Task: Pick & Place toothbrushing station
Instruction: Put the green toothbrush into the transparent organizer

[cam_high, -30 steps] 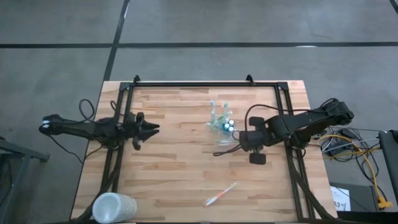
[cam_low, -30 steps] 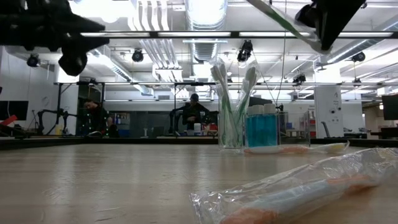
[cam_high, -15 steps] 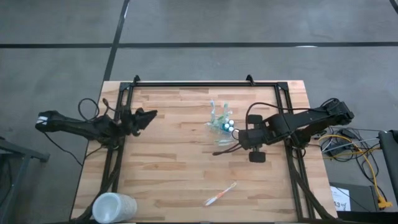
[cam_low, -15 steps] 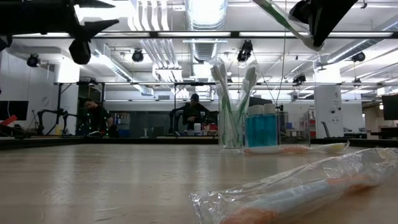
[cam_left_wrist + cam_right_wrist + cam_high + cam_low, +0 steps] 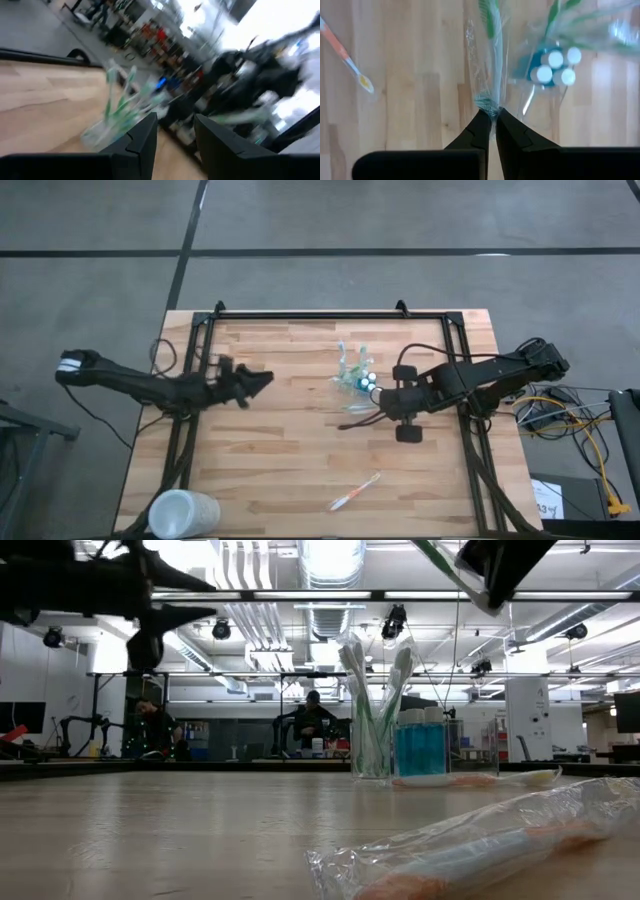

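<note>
The see-through holder [image 5: 352, 372] stands on its base on the table's far middle, with green toothbrushes in it and small blue tubes [image 5: 368, 381] beside it; it also shows in the low view [image 5: 372, 735]. My right gripper [image 5: 384, 409] is just right of it and nearer, shut on a green-and-white toothbrush in clear wrap [image 5: 491, 60]. My left gripper [image 5: 262, 380] is open and empty above the table's left half, pointing at the holder [image 5: 117, 117]. A wrapped orange toothbrush [image 5: 355, 492] lies flat near the front edge. My right gripper pinches one end of the wrapped toothbrush [image 5: 489, 106] between its two fingertips, where the clear wrap bunches together. The toothbrush reaches on past the fingertips toward the table's left and near side [image 5: 350, 423]. It is lifted clear of the table [image 5: 450, 570].
A larger frosted white cup [image 5: 183, 513] lies at the table's near left corner. A black frame rail [image 5: 330, 316] runs along the far edge and down both sides. Bare wood [image 5: 280, 450] lies between the arms and the front edge.
My left gripper has gone toward the table's right edge, closer to the holder, and has turned about its own axis. My right gripper has shifted a little toward the table's left with the wrapped toothbrush, which stays clear of the table.
</note>
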Controlling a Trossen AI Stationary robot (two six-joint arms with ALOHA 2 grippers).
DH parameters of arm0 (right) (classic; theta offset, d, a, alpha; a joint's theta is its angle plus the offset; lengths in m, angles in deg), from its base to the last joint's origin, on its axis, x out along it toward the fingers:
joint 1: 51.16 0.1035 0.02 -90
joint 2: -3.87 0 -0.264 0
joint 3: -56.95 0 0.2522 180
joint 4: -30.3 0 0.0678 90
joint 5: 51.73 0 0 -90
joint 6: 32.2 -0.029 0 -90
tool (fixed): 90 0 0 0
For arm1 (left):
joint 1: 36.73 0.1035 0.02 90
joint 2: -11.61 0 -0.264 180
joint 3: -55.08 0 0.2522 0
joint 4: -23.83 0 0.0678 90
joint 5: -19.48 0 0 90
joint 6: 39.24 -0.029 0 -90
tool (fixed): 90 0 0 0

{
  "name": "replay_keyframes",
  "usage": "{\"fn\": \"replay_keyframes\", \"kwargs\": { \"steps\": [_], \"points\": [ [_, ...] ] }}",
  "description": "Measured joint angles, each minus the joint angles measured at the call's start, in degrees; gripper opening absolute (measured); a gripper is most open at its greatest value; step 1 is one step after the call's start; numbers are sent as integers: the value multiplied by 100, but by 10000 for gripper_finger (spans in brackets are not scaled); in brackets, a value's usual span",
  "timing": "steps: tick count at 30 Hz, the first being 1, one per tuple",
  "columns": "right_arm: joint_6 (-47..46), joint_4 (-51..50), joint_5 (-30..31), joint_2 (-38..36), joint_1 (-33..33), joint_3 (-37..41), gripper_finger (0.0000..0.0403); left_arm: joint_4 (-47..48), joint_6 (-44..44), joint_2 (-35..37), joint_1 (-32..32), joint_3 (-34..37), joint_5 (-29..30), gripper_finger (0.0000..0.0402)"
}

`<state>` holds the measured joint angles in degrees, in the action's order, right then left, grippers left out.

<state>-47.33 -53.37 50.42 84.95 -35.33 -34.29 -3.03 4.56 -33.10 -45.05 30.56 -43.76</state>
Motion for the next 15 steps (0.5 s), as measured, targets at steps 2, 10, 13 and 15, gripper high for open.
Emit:
{"fn": "replay_keyframes", "kwargs": {
  "steps": [2, 10, 13, 15],
  "points": [
    [28, 174, 0, 0, -9, 0, 13, -10, -404, -391, 0, -227, -44, 135],
    [-341, 302, -4, 0, -156, -80, 13, -698, -2835, -2066, -2, -1624, -843, 135],
    [-421, 298, -3, 0, -168, -116, 13, -831, -3334, -2555, -2, -2171, -1294, 135],
    [-426, 302, -10, 0, -165, -127, 13, -772, -3497, -2890, -3, -2441, -1349, 135]
  ]
}}
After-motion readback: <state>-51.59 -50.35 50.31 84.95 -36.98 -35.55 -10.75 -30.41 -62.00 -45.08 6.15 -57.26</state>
